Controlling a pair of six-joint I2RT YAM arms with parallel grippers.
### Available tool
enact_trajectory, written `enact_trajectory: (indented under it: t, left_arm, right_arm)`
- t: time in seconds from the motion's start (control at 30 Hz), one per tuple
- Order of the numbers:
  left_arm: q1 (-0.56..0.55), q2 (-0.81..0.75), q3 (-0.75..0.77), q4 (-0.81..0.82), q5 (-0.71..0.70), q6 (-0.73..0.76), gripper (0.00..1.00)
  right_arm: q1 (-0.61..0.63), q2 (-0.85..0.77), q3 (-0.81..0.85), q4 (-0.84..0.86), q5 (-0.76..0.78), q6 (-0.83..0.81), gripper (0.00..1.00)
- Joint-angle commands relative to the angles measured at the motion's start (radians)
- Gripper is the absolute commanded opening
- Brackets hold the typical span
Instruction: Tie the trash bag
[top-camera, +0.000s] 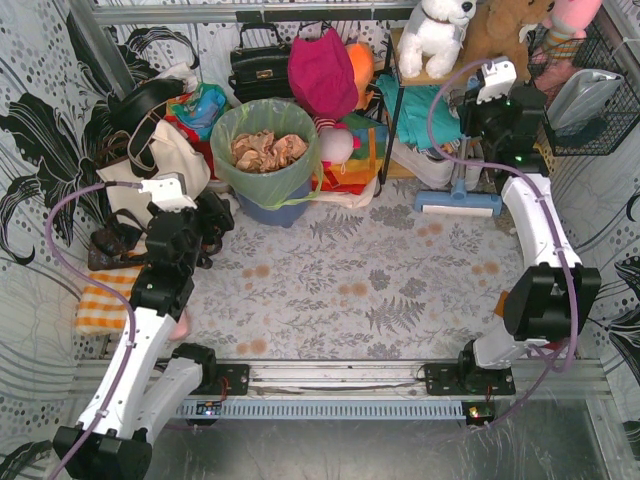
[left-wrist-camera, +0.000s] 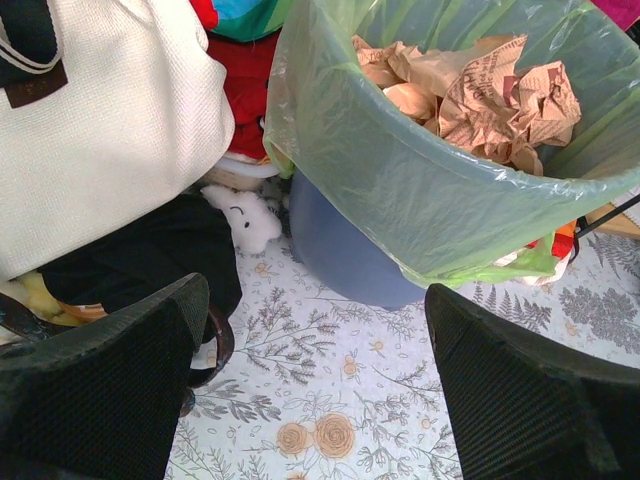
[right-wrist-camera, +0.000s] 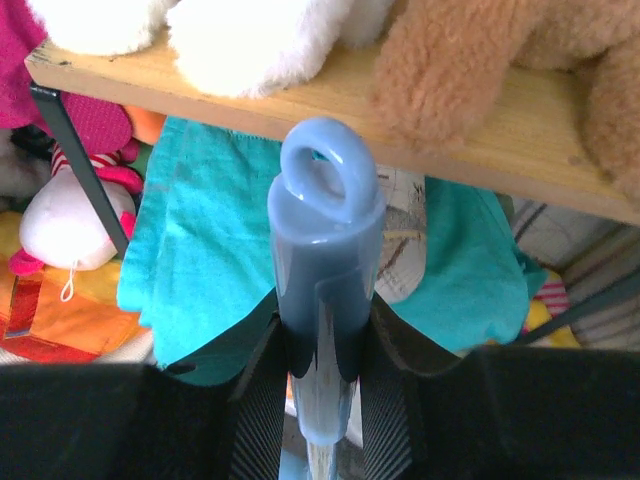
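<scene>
My left gripper (left-wrist-camera: 318, 300) stands wide open, just short of the trash bag (left-wrist-camera: 420, 190) and its rim; well right of it, my right gripper (right-wrist-camera: 318, 400) clamps a blue handle (right-wrist-camera: 325, 230).

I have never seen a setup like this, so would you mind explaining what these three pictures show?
Two robot arms are bolted at the near edge of a flower-patterned table. The wide picture looks down from above and behind them. The other two come from a camera on each wrist. At the back stands a blue-grey bin lined with a light-green trash bag, full of crumpled paper, beside a cream tote bag. The left gripper is open and empty, facing the bin. The right gripper is closed on a light-blue handle with a loop at its end, below a wooden shelf.
</scene>
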Motion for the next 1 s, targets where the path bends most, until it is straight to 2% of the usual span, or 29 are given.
enact_trajectory:
  t: [0.0, 0.07, 0.27, 0.5, 0.67, 0.87, 0.97]
  left_arm:
    - [0.008, 0.011, -0.007, 0.057, 0.019, 0.011, 0.98]
    - [0.007, 0.01, -0.007, 0.056, 0.025, 0.011, 0.98]
    - [0.009, 0.017, -0.005, 0.06, 0.034, 0.013, 0.98]
    - [0.008, 0.017, -0.005, 0.061, 0.031, 0.014, 0.98]
    - [0.009, 0.012, -0.006, 0.061, 0.028, 0.016, 0.98]
    - [0.009, 0.005, -0.007, 0.06, 0.022, 0.016, 0.98]
    - [0.008, 0.003, -0.007, 0.058, 0.015, 0.012, 0.98]
  right_arm:
    - [-0.029, 0.052, 0.053, 0.114, -0.258, -0.041, 0.03]
    - [-0.033, 0.078, 0.063, 0.103, -0.288, -0.066, 0.07]
    - [-0.033, 0.11, 0.063, 0.128, -0.194, -0.063, 0.4]
    - [-0.033, 0.075, 0.011, 0.207, 0.0, -0.058, 0.55]
    - [-0.032, 0.035, 0.004, 0.244, 0.079, -0.058, 0.7]
    - [-0.031, -0.034, 0.027, 0.229, 0.128, -0.013, 0.81]
    - [-0.031, -0.061, 0.075, 0.13, 0.062, 0.038, 0.83]
